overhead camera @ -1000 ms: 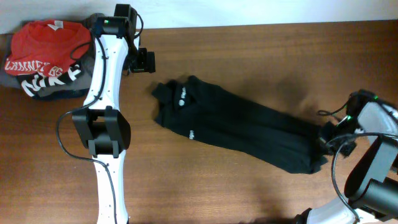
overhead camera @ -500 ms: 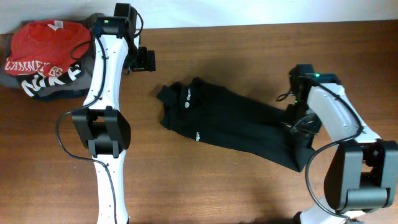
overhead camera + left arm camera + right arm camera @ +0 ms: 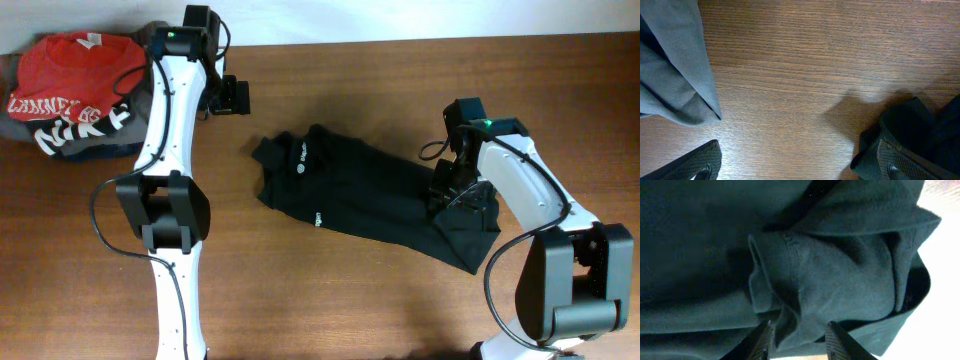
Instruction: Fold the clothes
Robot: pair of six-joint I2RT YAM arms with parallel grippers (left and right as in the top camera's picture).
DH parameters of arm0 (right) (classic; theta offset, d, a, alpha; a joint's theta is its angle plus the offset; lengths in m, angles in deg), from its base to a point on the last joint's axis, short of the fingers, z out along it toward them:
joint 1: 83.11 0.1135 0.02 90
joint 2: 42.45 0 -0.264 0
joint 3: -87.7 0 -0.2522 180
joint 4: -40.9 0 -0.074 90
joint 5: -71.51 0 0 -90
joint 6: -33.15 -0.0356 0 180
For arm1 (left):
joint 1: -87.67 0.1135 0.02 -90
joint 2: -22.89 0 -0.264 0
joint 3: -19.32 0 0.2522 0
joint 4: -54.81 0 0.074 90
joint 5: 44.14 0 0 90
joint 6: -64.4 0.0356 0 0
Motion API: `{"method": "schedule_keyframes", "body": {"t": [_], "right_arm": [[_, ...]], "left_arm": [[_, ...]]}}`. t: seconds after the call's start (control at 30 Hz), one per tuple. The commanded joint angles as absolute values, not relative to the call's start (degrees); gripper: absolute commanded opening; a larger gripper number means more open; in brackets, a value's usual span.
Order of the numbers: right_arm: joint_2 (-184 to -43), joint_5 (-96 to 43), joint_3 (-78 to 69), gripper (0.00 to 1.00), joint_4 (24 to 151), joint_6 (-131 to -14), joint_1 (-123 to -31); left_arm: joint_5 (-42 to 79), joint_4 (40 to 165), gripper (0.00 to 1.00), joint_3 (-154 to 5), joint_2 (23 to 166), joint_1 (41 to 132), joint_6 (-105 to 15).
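The black garment (image 3: 360, 195) lies slantwise across the middle of the surface (image 3: 400, 80), its collar end toward the left arm and its far end heaped in loose folds under the right arm. The right tool (image 3: 800, 341) sits low on that heap with its fingers (image 3: 836, 339) part-way apart and a ridge of cloth between them; whether they pinch the ridge or merely straddle it cannot be told from the wrist view. The left tool (image 3: 800, 169) is spread wide and empty above bare wood, just beside the collar end and touching nothing. The main hazard is at the right end. If the ridge is caught between the fingers when the arm rises, the cloth is likely to be dragged up and the fold pulled open. The heap is also rumpled and uneven, so any further fold laid over it would probably set crooked. A second hazard is the garment's slant, which gives neither arm a square edge to work from. The grey garment (image 3: 675, 75) and the red shirt (image 3: 70, 65) lie near the left tool, and a careless reach could snag them.
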State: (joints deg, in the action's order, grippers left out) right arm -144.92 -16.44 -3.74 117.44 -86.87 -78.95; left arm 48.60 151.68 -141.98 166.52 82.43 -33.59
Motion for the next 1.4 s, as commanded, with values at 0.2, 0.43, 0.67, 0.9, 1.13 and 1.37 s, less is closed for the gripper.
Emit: {"method": "schedule_keyframes", "body": {"t": [0.2,0.43,0.67,0.9,1.13,1.37], "right_arm": [[-144.0,-9.0,8.8,0.99,133.1,-83.5,-88.2],[-144.0,-24.7,5.9,0.99,132.2,-69.0,-104.2],[-144.0,-49.4,-7.7,1.00,120.4,-55.9,-116.0],[-144.0,-54.8,-18.3,1.00,110.0,-55.5,-121.5],[-144.0,-58.6,-26.5,1.00,101.8,-55.6,-121.7],[-144.1,-63.0,-35.7,0.99,89.9,-58.0,-121.7]], "left_arm": [[48.2,151.7,0.99,-142.7,164.6,82.4,-33.7],[48.2,151.7,0.99,-142.7,164.6,82.4,-33.7],[48.2,151.7,0.99,-142.7,164.6,82.4,-33.7],[48.2,151.7,0.99,-142.7,164.6,82.4,-33.7],[48.2,151.7,0.99,-142.7,164.6,82.4,-33.7],[48.2,151.7,0.99,-142.7,164.6,82.4,-33.7]]}}
